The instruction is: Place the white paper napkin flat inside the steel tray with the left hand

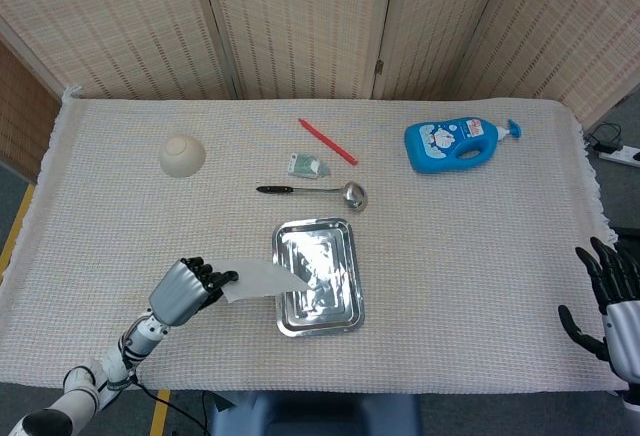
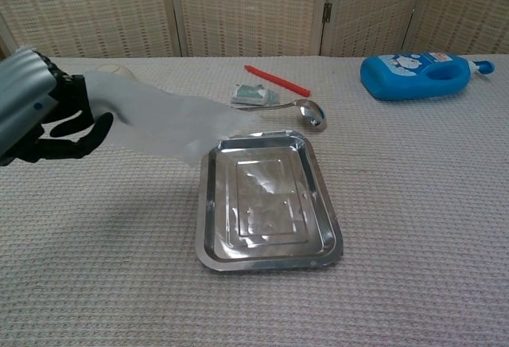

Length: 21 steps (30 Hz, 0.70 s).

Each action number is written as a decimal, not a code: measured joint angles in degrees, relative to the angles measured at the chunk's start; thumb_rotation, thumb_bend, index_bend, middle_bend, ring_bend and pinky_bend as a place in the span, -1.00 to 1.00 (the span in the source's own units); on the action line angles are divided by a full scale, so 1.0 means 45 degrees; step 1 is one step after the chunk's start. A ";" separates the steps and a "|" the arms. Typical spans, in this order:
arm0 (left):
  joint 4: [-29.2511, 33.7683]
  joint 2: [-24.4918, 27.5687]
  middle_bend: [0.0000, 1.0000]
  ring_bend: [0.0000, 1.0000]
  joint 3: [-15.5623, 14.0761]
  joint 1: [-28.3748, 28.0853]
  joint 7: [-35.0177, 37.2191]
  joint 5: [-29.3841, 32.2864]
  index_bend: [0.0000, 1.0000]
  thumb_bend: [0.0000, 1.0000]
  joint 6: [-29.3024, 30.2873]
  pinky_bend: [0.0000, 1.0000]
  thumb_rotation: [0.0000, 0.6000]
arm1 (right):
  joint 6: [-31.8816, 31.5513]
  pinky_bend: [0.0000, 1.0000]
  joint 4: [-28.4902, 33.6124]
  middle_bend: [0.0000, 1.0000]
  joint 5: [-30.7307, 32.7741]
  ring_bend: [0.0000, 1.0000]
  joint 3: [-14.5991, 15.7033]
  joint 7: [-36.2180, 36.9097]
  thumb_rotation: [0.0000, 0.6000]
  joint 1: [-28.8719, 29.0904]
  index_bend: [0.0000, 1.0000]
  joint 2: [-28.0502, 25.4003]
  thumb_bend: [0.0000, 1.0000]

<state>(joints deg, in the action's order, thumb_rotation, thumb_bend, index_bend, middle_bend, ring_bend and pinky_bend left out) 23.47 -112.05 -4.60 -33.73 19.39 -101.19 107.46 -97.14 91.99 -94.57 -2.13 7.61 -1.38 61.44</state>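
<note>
On the left, the left hand (image 1: 187, 290) holds one white napkin (image 1: 262, 278) by its near-left edge, fingers (image 2: 70, 130) curled around it, lifted off the tabletop (image 1: 470, 256). The napkin stretches out to the right, and its free end reaches over the left rim of the single steel tray (image 1: 325, 301), near the tray's far-left corner; it hangs in the air rather than lying flat inside. One pale bowl (image 1: 181, 154) sits upside down at the far left of the tabletop. Behind the tray lie one ladle (image 1: 318, 192) with a black handle, one small green-and-white packet (image 1: 306, 165) just beyond it, and one red stick (image 1: 327, 141) lying at a slant. Further right rests one blue bottle (image 1: 452, 145) on its side. At the right edge, the right hand (image 1: 612, 306) is empty, fingers spread upward, well apart from everything.
</note>
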 measured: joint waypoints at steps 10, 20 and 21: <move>0.0641 -0.0773 1.00 1.00 0.0451 -0.2102 -0.1090 -0.0223 0.08 0.28 -0.1615 1.00 1.00 | -0.0302 -1.00 -0.0078 -1.00 0.0079 -1.00 0.0040 0.0754 1.00 -0.0260 -1.00 -0.0360 -0.15; -0.0165 -0.1939 1.00 1.00 0.0022 -0.2404 -0.1474 -0.0496 0.04 0.27 -0.2749 1.00 1.00 | -0.0694 -1.00 -0.0162 -1.00 0.0081 -1.00 0.0022 0.1407 1.00 -0.0532 -1.00 -0.0665 -0.15; -0.0290 -0.2027 1.00 1.00 -0.0053 -0.2369 -0.1508 -0.0522 0.03 0.27 -0.2859 1.00 1.00 | -0.0700 -1.00 -0.0163 -1.00 0.0057 -1.00 0.0028 0.1418 1.00 -0.0536 -1.00 -0.0671 -0.15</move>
<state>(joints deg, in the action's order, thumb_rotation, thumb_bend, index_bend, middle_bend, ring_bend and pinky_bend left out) 22.16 -121.17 -4.84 -44.39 12.60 -103.54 94.59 -100.29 91.25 -94.31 -2.00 13.99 -3.80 58.42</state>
